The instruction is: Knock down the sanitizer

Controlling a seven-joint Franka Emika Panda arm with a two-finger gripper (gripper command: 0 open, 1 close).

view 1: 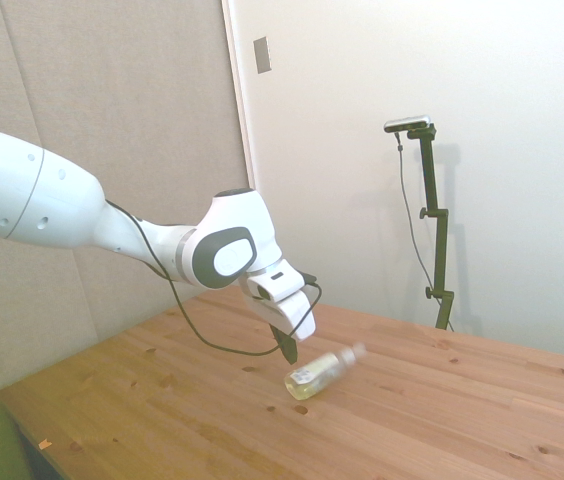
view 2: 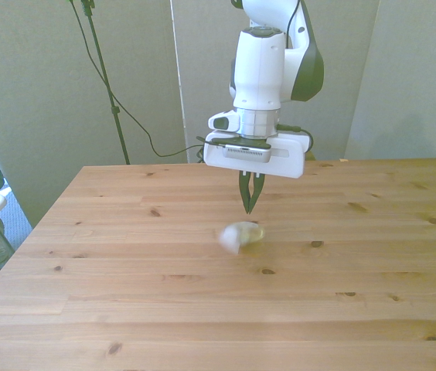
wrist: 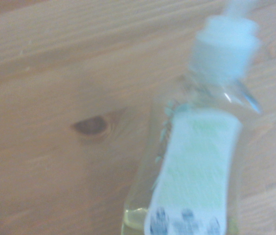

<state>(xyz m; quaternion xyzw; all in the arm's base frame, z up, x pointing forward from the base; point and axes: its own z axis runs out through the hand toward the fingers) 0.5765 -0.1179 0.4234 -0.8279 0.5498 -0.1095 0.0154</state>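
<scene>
The sanitizer (view 2: 240,236) is still toppling onto the wooden surface (view 2: 125,309), blurred, cap pointing away from the arm in the side view. Just behind and above it hangs the pincer (view 2: 250,202), fingers together and holding nothing. My worry: the bottle may roll on toward an edge, or a lower pincer could strike it.

One sanitizer (view 1: 320,374), one claw (view 2: 249,202), one table (view 2: 125,309).

The sanitizer (view 2: 240,236) shows blurred, its nozzle indistinct.
</scene>
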